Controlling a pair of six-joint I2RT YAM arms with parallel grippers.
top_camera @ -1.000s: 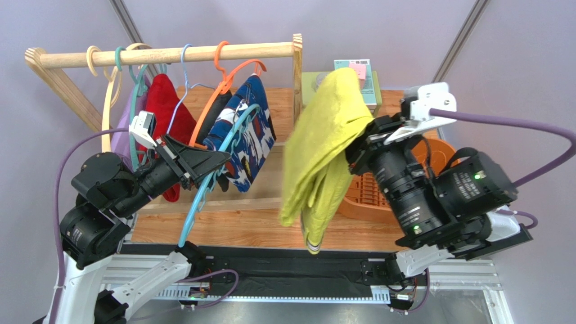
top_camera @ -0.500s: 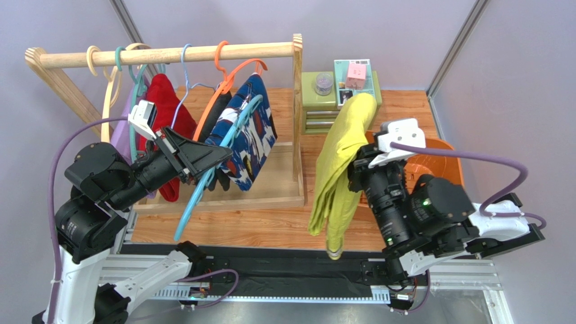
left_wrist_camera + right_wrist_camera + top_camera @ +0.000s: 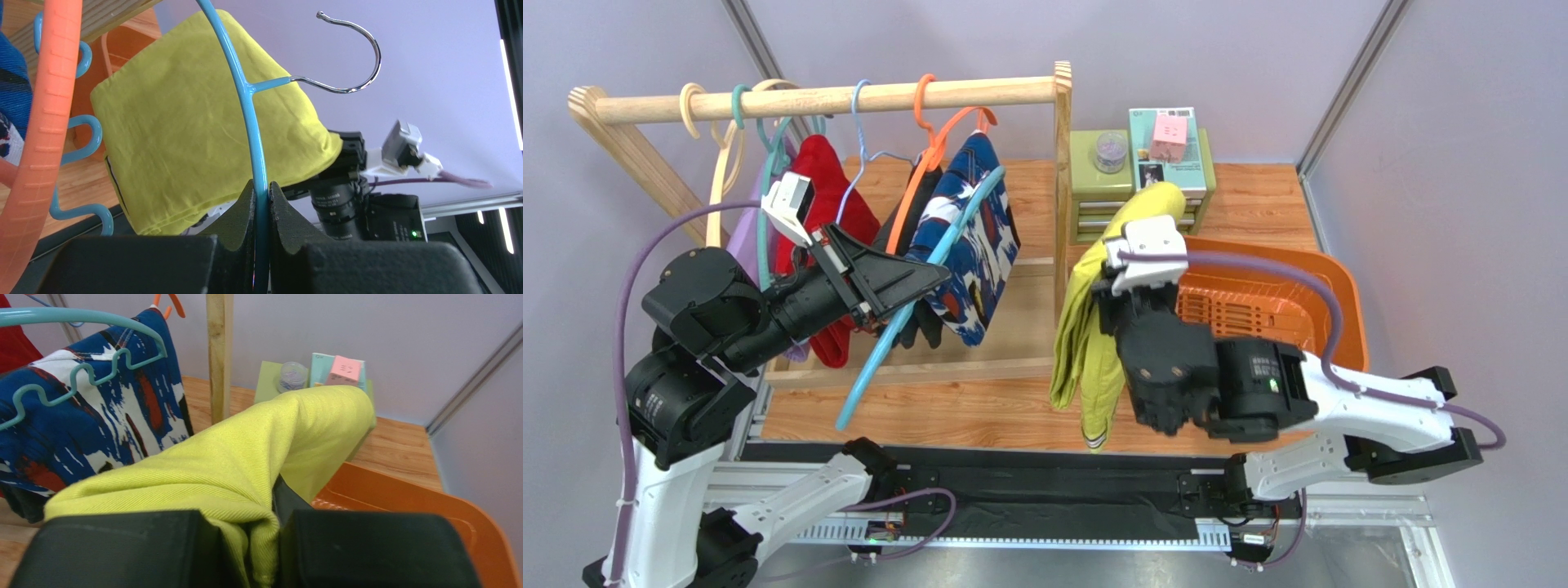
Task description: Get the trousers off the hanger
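Yellow-green trousers (image 3: 1081, 331) hang at the near middle of the table, folded over the right gripper (image 3: 258, 539). Its fingers are pressed together on a fold of the cloth, and the striped cuff dangles over the near edge of the wooden tabletop (image 3: 928, 417). The bunched top of the cloth is up in the air to the left of the orange basket (image 3: 1308, 288), which sits to the right behind the arm.

To the left, the left gripper (image 3: 262, 196) is clamped on the thin wire of a blue hanger (image 3: 891, 349). The hanger carries nothing, and its metal hook is free in the air, off the rail. It slants from low near the table edge up toward the rack, crossing in front of the navy trousers (image 3: 977, 263).

These hang from the wooden rail (image 3: 830, 98) under an orange hanger (image 3: 934, 135). A black garment (image 3: 913, 221) is just beside them, and a red garment (image 3: 817, 172) hangs further left. The rack's upright post (image 3: 1063, 184) stands between the navy trousers and the yellow-green pair.

At the far side, right of the post, is a small green drawer box (image 3: 1100, 202) with a jar (image 3: 1111, 152) on top. A pink cube (image 3: 1171, 132) stands beside the jar.
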